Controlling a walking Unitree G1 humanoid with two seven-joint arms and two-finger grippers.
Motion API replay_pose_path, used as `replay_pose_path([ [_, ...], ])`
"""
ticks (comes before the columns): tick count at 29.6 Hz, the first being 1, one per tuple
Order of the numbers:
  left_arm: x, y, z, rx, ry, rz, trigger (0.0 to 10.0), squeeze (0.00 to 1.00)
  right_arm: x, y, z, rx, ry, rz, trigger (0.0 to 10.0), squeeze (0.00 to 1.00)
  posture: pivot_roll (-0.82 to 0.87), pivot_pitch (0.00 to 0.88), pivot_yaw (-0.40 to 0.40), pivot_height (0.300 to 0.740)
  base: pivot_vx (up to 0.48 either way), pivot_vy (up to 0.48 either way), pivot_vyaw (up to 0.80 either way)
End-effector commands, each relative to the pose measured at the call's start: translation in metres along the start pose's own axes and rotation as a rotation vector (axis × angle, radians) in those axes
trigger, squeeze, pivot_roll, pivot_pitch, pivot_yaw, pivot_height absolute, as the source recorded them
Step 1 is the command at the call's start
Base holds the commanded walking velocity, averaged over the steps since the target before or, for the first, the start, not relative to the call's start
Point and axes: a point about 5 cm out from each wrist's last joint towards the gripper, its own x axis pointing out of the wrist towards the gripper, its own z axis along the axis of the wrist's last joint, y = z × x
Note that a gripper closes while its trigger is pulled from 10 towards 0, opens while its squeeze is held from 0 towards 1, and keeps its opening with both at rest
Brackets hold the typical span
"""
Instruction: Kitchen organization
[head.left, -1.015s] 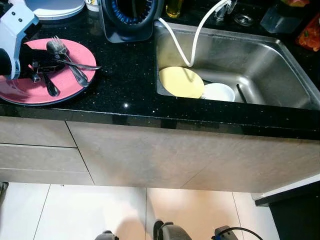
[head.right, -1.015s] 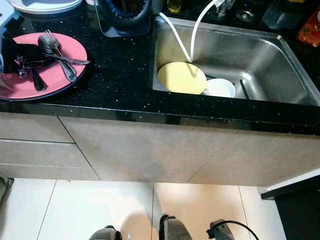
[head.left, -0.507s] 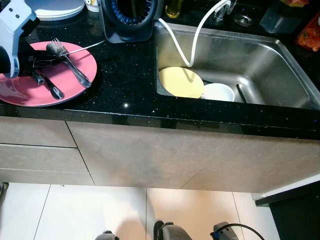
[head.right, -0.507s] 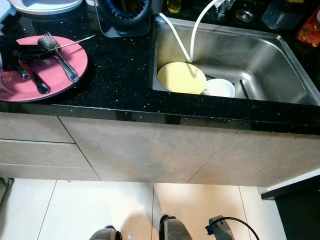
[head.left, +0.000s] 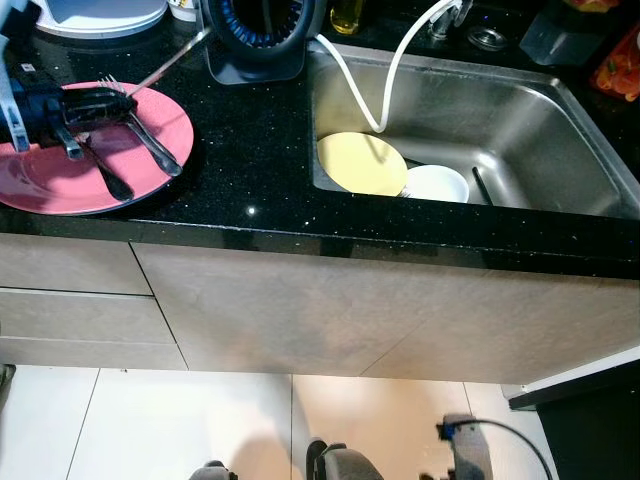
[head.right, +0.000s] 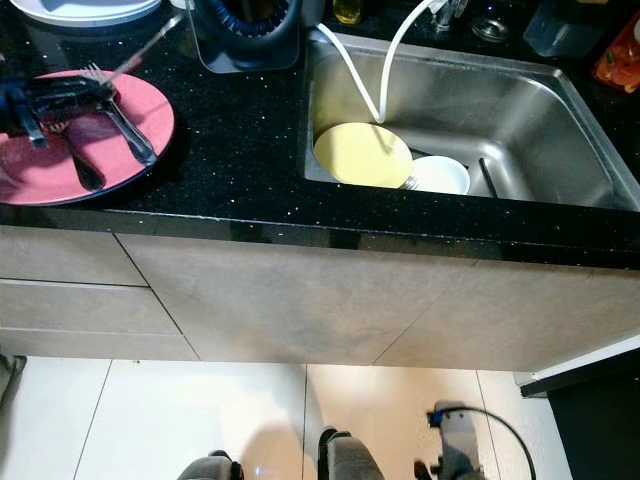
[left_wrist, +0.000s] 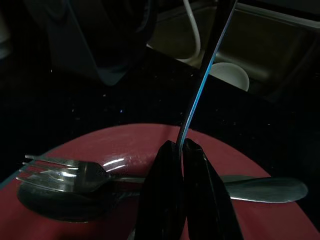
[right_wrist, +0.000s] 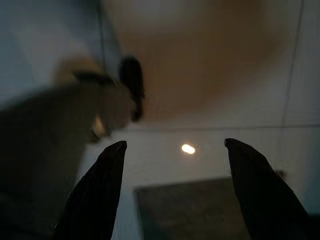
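Cutlery is what we are sorting; one thin metal piece is pinched between the two black fingers of our left gripper; the fingers are pressed tight on its lower end, and its long handle sticks up and away toward the dark machine at the back of the counter; we cannot tell if it is a knife or a spoon, because the end in the fingers is hidden.

Just under it sits the pink plate on the black counter; a fork lies on the plate with its prongs by our fingers; another flat handle lies on the plate too, and more dark pieces lie across the plate near the gripper.

To the right of the plate is the metal sink; a yellow plate and a white bowl rest inside it, touching each other; a white hose bends down into the sink from the tap.

We think the step in hand is lifting this one piece off the pink plate; it looks tilted up but its low end is near the plate.

Next we would need to raise it clear of the fork so nothing drags along, and hold it tight, since it is thin and smooth and could slip; then carry it to where it belongs, maybe the sink.

Our right gripper hangs down over the pale floor; its fingers are spread wide and hold nothing.
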Motion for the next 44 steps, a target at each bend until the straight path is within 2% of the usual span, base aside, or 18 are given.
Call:
replay_pose_path([
  [1,-0.017,0.003,0.005,0.017,-0.019,0.027,0.0,0.0,-0.003,-0.002,-0.01,0.071,0.006,0.018,10.0,0.0,0.05,0.135,-0.096,0.74,0.0,0.0,0.0],
  [2,-0.019,0.003,0.007,0.019,-0.033,0.029,0.0,0.0,-0.003,-0.001,-0.005,0.118,-0.024,0.055,10.0,0.0,0.05,0.131,-0.097,0.74,0.0,0.0,0.0],
  [3,-0.025,0.004,0.011,0.024,-0.06,0.031,0.0,0.0,-0.002,0.004,0.006,0.223,-0.093,0.161,10.0,0.0,0.06,0.122,-0.096,0.74,0.0,0.0,0.0],
  [4,-0.025,0.004,0.011,0.024,-0.06,0.031,0.0,0.0,-0.002,0.004,0.006,0.223,-0.093,0.161,10.0,0.0,0.06,0.122,-0.096,0.74,0.0,0.0,0.0],
  [5,-0.03,0.003,0.014,0.021,-0.091,0.02,0.0,0.0,-0.003,0.008,0.018,0.295,-0.167,0.292,10.0,0.0,0.06,0.118,-0.094,0.74,0.0,0.0,0.0],
  [7,-0.031,0.003,0.015,0.019,-0.102,0.014,0.0,0.0,-0.004,0.009,0.023,0.313,-0.193,0.333,10.0,0.0,0.06,0.118,-0.094,0.74,0.0,0.0,0.0],
  [10,-0.033,-0.001,0.013,0.009,-0.138,-0.035,0.0,0.0,-0.009,0.015,0.043,0.352,-0.287,0.567,10.0,0.0,0.06,0.117,-0.082,0.74,0.0,0.0,0.0],
  [11,-0.033,-0.001,0.013,0.009,-0.138,-0.035,0.0,0.0,-0.009,0.015,0.043,0.352,-0.287,0.567,10.0,0.0,0.06,0.117,-0.082,0.74,0.0,0.0,0.0],
  [15,-0.029,-0.008,0.001,-0.031,-0.171,-0.107,0.0,0.0,-0.025,0.026,0.058,0.222,-0.328,0.922,10.0,0.0,0.07,0.114,-0.075,0.74,0.0,0.0,0.0],
  [18,-0.028,-0.009,-0.002,-0.034,-0.179,-0.117,0.0,0.0,-0.028,0.029,0.061,0.2,-0.33,0.97,10.0,0.0,0.07,0.111,-0.074,0.74,0.0,0.0,0.0],
  [20,-0.025,-0.015,0.003,-0.032,-0.252,-0.166,0.0,0.0,-0.037,0.039,0.076,0.158,-0.375,1.13,10.0,0.0,0.07,0.109,-0.07,0.74,0.0,0.0,0.0],
  [21,-0.025,-0.015,0.003,-0.032,-0.252,-0.166,0.0,0.0,-0.037,0.039,0.076,0.158,-0.375,1.13,10.0,0.0,0.07,0.109,-0.07,0.74,0.0,0.0,0.0],
  [23,-0.021,-0.021,0.012,-0.02,-0.313,-0.209,0.0,0.0,-0.049,0.054,0.092,0.09,-0.418,1.281,10.0,0.0,0.07,0.106,-0.065,0.74,0.0,0.0,0.0],
  [27,-0.018,-0.027,0.021,-0.006,-0.36,-0.251,0.0,0.0,-0.06,0.069,0.1,-0.007,-0.429,1.389,10.0,0.0,0.08,0.106,-0.06,0.74,0.0,0.0,0.0],
  [29,-0.01,-0.038,0.025,-0.014,-0.371,-0.294,0.0,0.0,-0.078,0.085,0.118,-0.072,-0.5,1.507,10.0,0.0,0.08,0.106,-0.056,0.74,0.0,0.0,0.0],
  [32,-0.003,-0.043,0.024,-0.024,-0.369,-0.314,0.0,0.0,-0.087,0.093,0.128,-0.103,-0.548,1.547,10.0,0.0,0.08,0.106,-0.054,0.74,0.0,0.0,0.0],
  [36,0.02,-0.068,0.018,-0.076,-0.418,-0.409,0.0,0.0,-0.12,0.106,0.16,-0.147,-0.718,1.669,10.0,0.0,0.08,0.106,-0.05,0.74,0.0,0.0,0.0],
  [44,0.035,-0.084,0.015,-0.176,-0.51,-0.423,0.0,0.0,-0.149,0.112,0.174,-0.186,-0.794,1.777,10.0,0.0,0.08,0.111,-0.049,0.74,0.0,0.0,0.0],
])
